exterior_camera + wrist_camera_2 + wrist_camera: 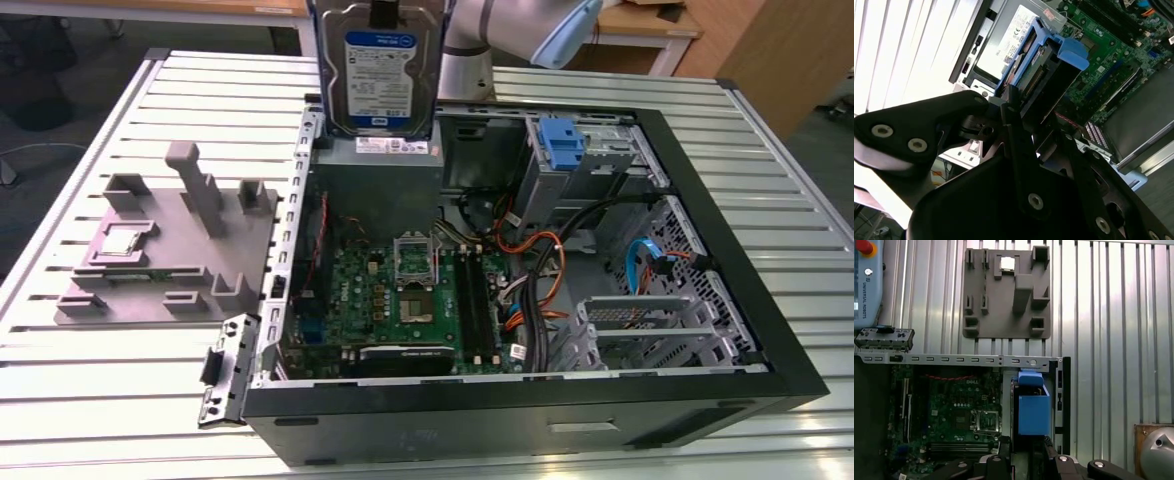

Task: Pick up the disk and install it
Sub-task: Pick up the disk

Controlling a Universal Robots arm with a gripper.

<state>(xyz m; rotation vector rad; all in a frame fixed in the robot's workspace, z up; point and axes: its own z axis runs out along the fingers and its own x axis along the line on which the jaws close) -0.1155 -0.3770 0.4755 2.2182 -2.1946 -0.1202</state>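
**Disk held upright over the open computer case**

The gripper (1030,111) is clamped on the disk (387,72), which hangs on edge above the case's (787,370) back corner. Its lower edge is close over the grey power-supply box (380,190), and whether they touch cannot be told. There is open air on both sides of the disk, while orange and black cables (541,275) crowd the case floor toward the exterior view's right. In the exterior view the disk's top is cut off, and in the second wrist view the black fingers (1016,130) cover its near end. The disk has a silver metal face, a glossy blue-and-white label and blue plastic rails (1033,412). A ribbed metal table (134,400) carries a matt grey block plate (147,270).
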